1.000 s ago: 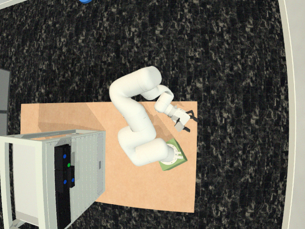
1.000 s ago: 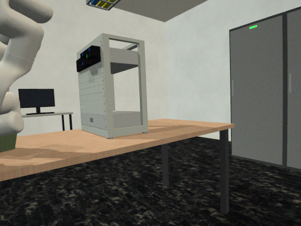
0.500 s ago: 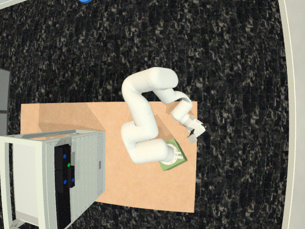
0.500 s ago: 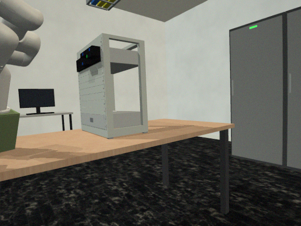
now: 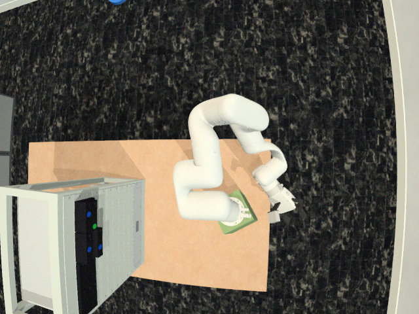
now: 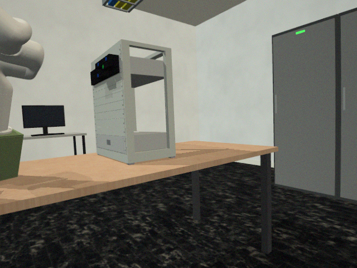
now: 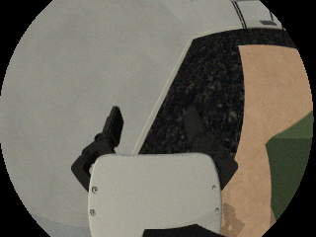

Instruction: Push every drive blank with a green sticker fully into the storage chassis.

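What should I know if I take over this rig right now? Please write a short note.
Gripper: open, holding nothing, out past the table edge on the side away from the rack.
Storage chassis: top of the rack front; green sticker among three blue ones.
Done: nothing; the green-sticker blank still stands out.
Left: turn the arm to the rack, push that blank home, leave the blue ones.

You are looking at a light wooden table [image 5: 189, 256] standing on dark legs over a black speckled floor [image 5: 304, 67]. In the top view, the grey rack [image 5: 137, 216] sits on it at about 9 o'clock. The arm's green base block [image 5: 226, 228] stands on it toward 3 o'clock, well apart from the rack.
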`<control>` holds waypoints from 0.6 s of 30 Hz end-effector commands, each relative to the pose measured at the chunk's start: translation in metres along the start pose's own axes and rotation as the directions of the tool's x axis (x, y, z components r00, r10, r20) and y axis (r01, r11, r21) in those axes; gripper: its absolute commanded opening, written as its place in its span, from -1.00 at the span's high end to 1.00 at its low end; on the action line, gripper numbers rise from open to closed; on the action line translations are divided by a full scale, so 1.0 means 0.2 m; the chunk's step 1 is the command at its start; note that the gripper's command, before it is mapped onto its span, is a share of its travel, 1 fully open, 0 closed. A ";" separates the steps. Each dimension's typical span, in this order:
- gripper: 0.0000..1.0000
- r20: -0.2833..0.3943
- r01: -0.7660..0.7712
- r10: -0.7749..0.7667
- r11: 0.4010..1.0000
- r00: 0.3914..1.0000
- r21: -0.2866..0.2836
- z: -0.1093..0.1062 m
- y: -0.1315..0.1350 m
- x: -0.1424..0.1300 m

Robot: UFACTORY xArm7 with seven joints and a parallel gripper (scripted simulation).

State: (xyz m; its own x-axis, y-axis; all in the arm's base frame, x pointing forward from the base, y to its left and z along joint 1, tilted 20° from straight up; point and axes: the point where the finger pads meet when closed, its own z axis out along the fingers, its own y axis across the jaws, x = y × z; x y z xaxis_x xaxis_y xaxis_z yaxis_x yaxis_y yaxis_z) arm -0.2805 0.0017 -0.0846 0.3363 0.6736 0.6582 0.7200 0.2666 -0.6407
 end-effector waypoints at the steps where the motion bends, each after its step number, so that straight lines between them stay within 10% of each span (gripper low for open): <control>1: -1.00 -0.059 -0.048 0.045 0.997 0.997 -0.054 0.23 0.04 0.18; 18: -1.00 -0.351 -0.222 0.128 0.944 0.928 -0.244 0.54 0.34 1.00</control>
State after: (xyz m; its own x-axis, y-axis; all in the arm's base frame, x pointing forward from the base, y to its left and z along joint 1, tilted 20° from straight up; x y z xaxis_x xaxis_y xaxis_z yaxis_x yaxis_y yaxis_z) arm -0.2483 0.1829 -0.0503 0.5722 0.4685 0.6731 0.7600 0.0056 -0.6499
